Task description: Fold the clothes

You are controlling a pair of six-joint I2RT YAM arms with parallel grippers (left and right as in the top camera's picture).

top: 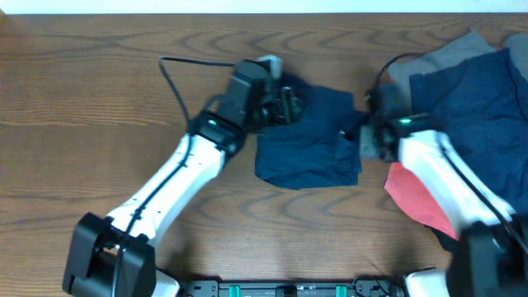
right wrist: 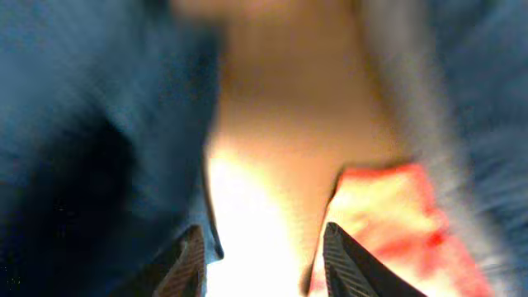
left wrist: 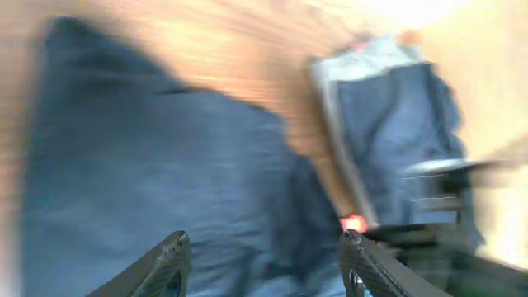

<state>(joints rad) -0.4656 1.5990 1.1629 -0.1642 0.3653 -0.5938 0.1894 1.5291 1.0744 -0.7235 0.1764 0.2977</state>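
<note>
A dark navy shorts-like garment (top: 309, 140) lies crumpled on the wooden table between my two arms. My left gripper (top: 285, 103) hovers over its upper left corner, fingers open and empty; in the left wrist view the navy cloth (left wrist: 140, 181) fills the space under the open fingers (left wrist: 264, 264). My right gripper (top: 363, 132) sits at the garment's right edge, open and empty; in the right wrist view its fingers (right wrist: 264, 256) straddle bare table between the navy cloth (right wrist: 91, 140) and a red garment (right wrist: 388, 214).
A pile of navy and grey clothes (top: 474, 82) lies at the back right, also seen in the left wrist view (left wrist: 388, 124). A red garment (top: 417, 198) lies under my right arm. A black cable (top: 177, 78) runs behind the left arm.
</note>
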